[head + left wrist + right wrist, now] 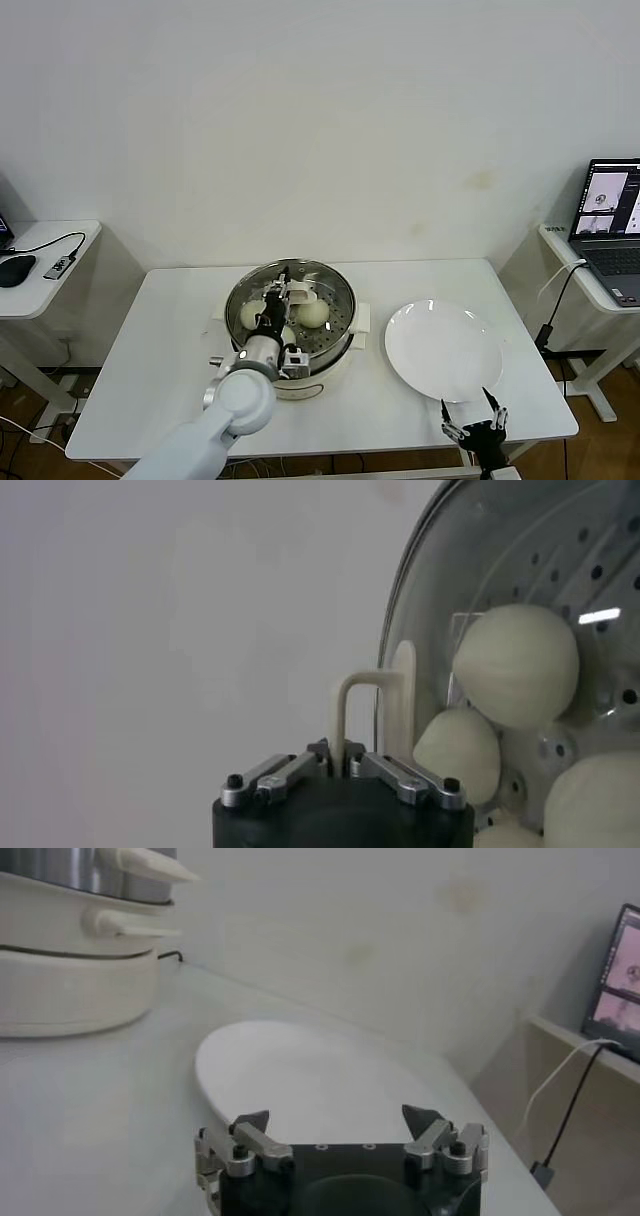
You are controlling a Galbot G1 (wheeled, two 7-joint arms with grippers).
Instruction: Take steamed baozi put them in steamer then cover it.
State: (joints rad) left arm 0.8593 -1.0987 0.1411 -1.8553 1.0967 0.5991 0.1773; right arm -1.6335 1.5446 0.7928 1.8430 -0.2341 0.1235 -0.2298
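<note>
The steamer (345, 300) stands mid-table on its cream-white base. The clear glass cover (325, 285) lies over the pot; I cannot tell whether it rests fully on the rim. My left gripper (280, 292) is above it, shut on the cover's cream-white bar handle (340, 705). In the left wrist view my left gripper (337, 755) pinches that handle, and the steel-rimmed glass (450, 560) shows baozi (515, 665) beneath it on the perforated tray. Two baozi (313, 313) show clearly in the head view. My right gripper (478, 432) is open and empty at the table's front right.
A flat white plate (443, 348) lies right of the steamer, just beyond my right gripper (337, 1116); it also shows in the right wrist view (300, 1073). A laptop (612, 230) stands on a side desk at right. Another side desk with a mouse is at left.
</note>
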